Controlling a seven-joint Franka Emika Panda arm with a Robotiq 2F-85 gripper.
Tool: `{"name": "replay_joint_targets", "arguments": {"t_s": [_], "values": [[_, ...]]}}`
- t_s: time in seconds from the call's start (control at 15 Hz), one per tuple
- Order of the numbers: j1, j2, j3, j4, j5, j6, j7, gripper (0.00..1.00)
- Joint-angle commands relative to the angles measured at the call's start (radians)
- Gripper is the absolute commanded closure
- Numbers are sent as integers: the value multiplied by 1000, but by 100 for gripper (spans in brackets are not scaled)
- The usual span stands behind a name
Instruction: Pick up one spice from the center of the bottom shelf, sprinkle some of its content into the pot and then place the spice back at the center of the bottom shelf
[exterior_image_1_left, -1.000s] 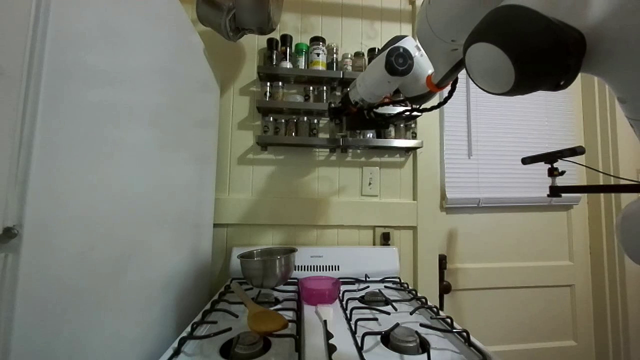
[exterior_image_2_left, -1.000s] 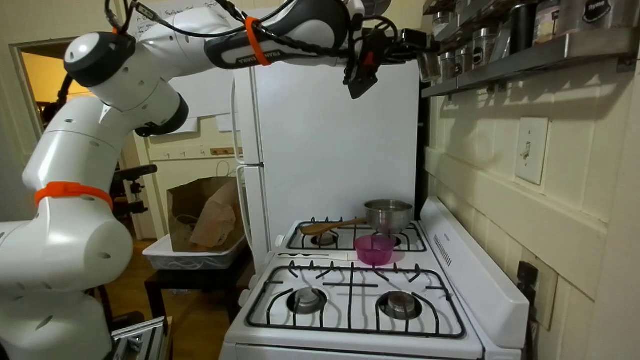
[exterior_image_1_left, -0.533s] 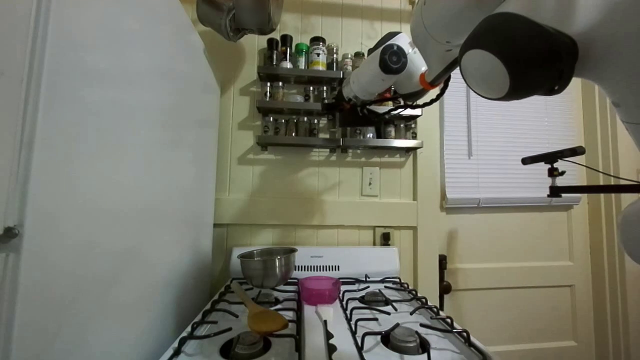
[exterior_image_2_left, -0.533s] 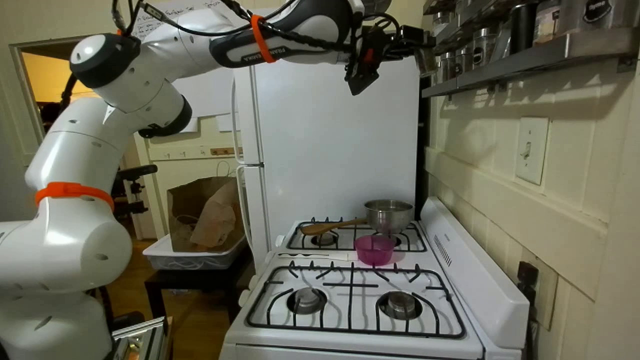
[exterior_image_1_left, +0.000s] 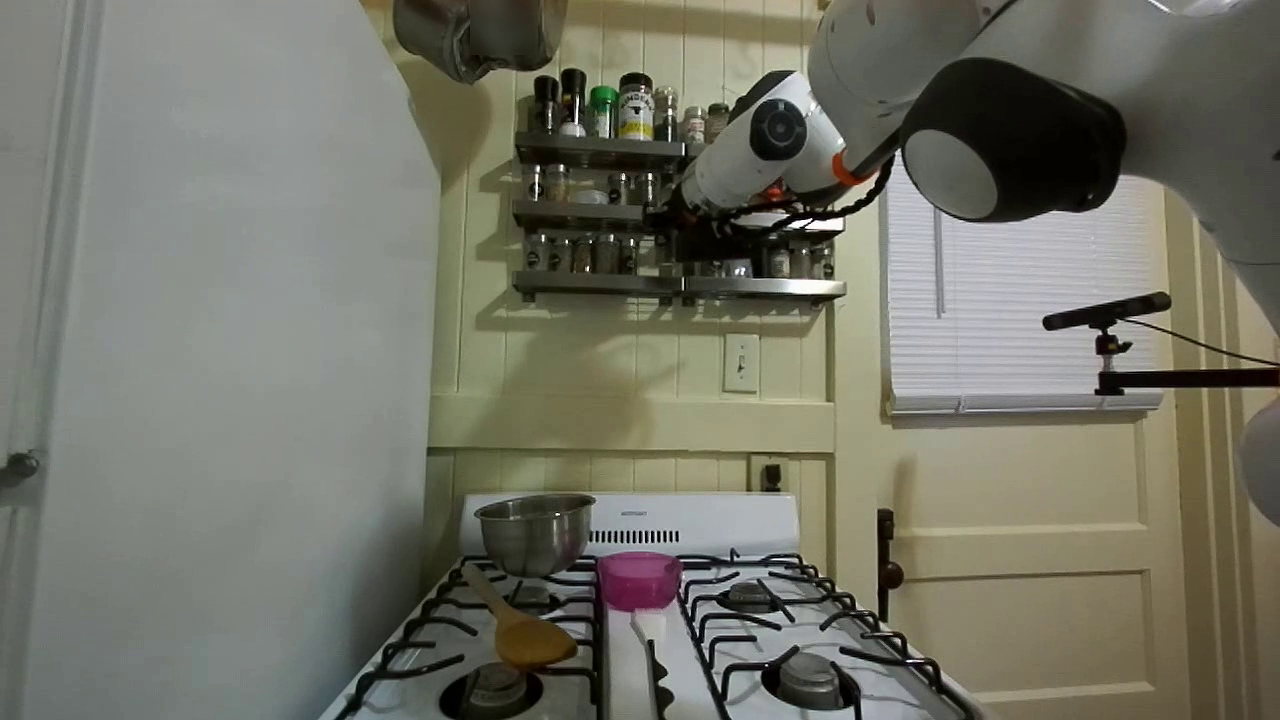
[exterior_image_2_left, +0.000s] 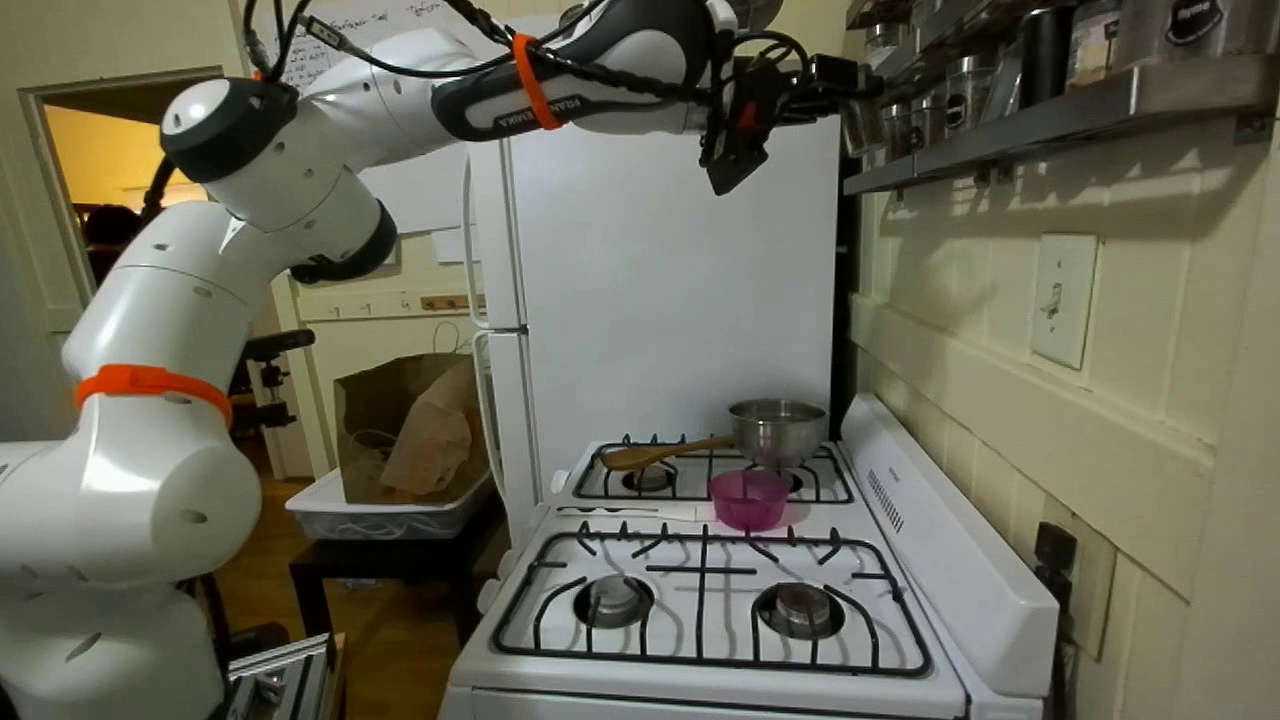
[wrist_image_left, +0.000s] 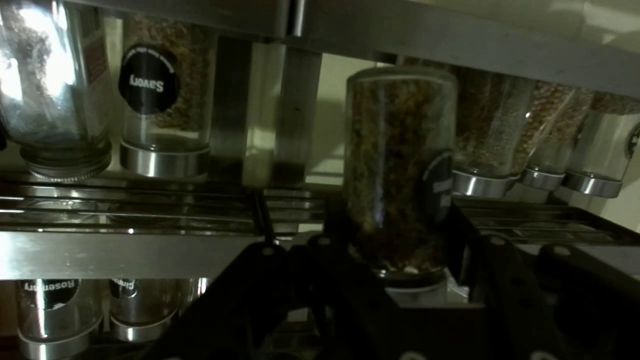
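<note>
A glass spice jar (wrist_image_left: 395, 150) of brownish-green flakes, with a dark label, is clamped by my gripper (wrist_image_left: 402, 220), one finger on each side. The wrist picture is upside down, so the jar stands roughly upright, its lid end toward the gripper base. In an exterior view the jar (exterior_image_2_left: 860, 128) hangs at the bottom shelf (exterior_image_2_left: 1010, 135), its base above the rail; contact with the shelf cannot be told. Behind it, near the joint of the bottom shelf (wrist_image_left: 450, 37), is a gap between standing jars. The silver pot (exterior_image_1_left: 535, 540) rests on a back burner.
A savory jar (wrist_image_left: 165, 95) and several other jars flank the gap. The middle shelf (wrist_image_left: 125, 255) runs close by the gripper. On the stove are a pink cup (exterior_image_2_left: 750, 500) and a wooden spoon (exterior_image_1_left: 530, 640). A white fridge (exterior_image_2_left: 670, 300) stands beside the stove.
The arm has shifted a little: its wrist moves slightly left in an exterior view, and its upper links lean toward the shelf. The jar stays in the grip, its tilt changing slightly.
</note>
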Motion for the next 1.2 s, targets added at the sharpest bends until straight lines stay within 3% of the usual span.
{"name": "replay_joint_targets", "arguments": {"t_s": [0.0, 0.07, 0.13, 1.13], "values": [[0, 0, 0, 0, 0, 0, 0, 51], [0, 0, 0, 1, 0, 0, 1, 51], [-3, -4, -2, 0, -2, 3, 10, 76], [-45, 0, 33, 16, 49, -20, 46, 76]]}}
